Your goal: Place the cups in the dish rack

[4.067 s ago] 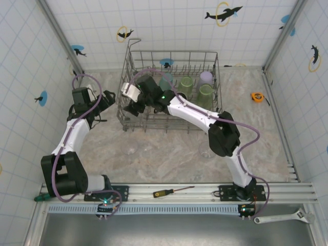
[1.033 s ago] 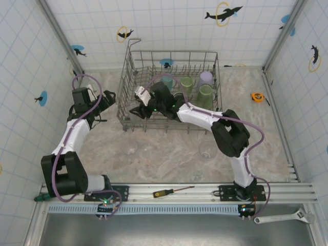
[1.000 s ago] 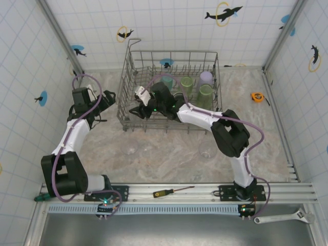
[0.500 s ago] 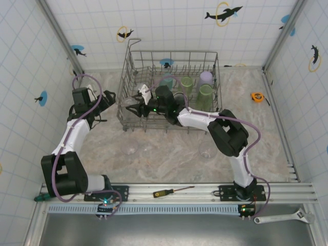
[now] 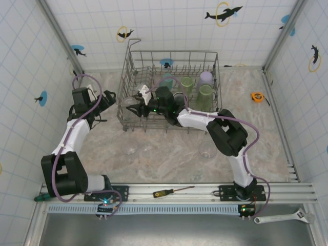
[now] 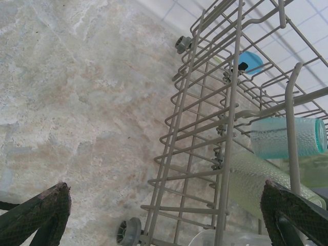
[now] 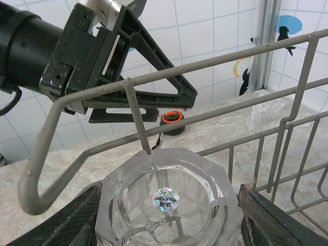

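My right gripper (image 5: 135, 105) reaches into the left end of the grey wire dish rack (image 5: 215, 69) and is shut on a clear faceted glass (image 7: 166, 202). The glass lies on its side with its stickered base toward the wrist camera, just under the rack's rim wire (image 7: 220, 59). A teal cup (image 5: 165, 82), two pale green cups (image 5: 185, 84) and a lavender cup (image 5: 206, 77) sit in the rack. Clear glasses (image 5: 206, 151) stand on the table in front. My left gripper (image 5: 106, 100) hangs open outside the rack's left side, facing the wires (image 6: 200, 154), nothing between its fingers.
An orange tape measure (image 5: 257, 96) lies on the right of the table. A screwdriver (image 5: 171, 192) and a wrench (image 5: 284, 218) rest by the near rail.
My right gripper has shifted a little to the left inside the rack and turned at the wrist, now holding the clear glass. The left arm has not moved.
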Motion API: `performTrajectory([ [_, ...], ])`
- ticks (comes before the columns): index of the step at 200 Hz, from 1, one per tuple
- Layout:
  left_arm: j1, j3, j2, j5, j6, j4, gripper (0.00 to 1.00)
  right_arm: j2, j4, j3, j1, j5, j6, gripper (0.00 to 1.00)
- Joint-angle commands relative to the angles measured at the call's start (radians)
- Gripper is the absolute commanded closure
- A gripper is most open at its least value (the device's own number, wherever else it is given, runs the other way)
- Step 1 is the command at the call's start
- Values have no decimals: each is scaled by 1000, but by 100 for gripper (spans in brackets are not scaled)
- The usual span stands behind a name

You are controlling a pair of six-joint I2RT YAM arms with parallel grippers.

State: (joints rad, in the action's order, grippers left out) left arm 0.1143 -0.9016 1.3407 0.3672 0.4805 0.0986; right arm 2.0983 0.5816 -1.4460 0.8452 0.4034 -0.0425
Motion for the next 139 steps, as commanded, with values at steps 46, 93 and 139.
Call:
performTrajectory([
  [46, 8, 9, -18, 20, 17, -14, 3, 73, -101, -46, 24, 3, 86, 48],
  [93, 8, 9, -21, 16, 15, -14, 3, 124, -147, -101, 46, 1, 96, 47],
  [139, 8, 8, -23, 19, 14, -14, 3, 144, -157, -108, 53, 4, 84, 47],
])
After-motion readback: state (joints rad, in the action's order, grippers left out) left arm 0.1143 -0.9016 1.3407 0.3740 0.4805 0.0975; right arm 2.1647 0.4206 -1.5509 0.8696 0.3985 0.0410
